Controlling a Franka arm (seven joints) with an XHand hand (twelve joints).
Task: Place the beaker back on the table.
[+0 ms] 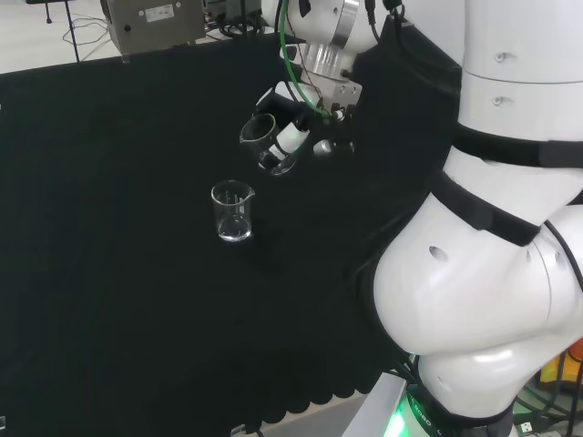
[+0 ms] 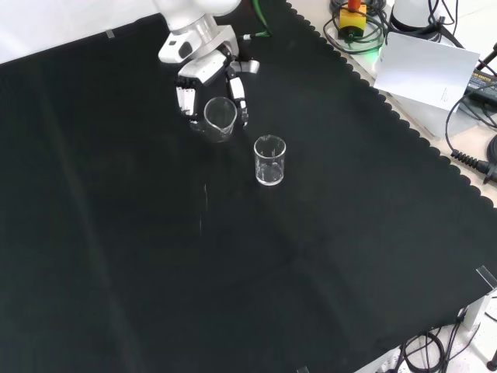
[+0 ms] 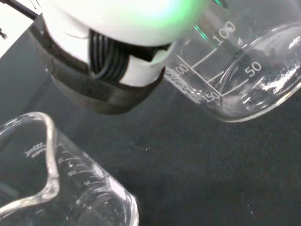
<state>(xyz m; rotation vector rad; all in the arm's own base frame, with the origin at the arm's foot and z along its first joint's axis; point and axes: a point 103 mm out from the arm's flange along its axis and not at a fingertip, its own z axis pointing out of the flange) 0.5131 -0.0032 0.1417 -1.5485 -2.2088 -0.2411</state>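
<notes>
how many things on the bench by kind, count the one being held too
clear glass beakers: 2, the held beaker in the hand and the standing beaker on the black cloth
robot hands: 1
total: 3

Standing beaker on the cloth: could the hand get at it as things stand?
Probably not yet: the hand is curled round a tilted beaker, so it is occupied. The cloth around the standing beaker looks free.
</notes>
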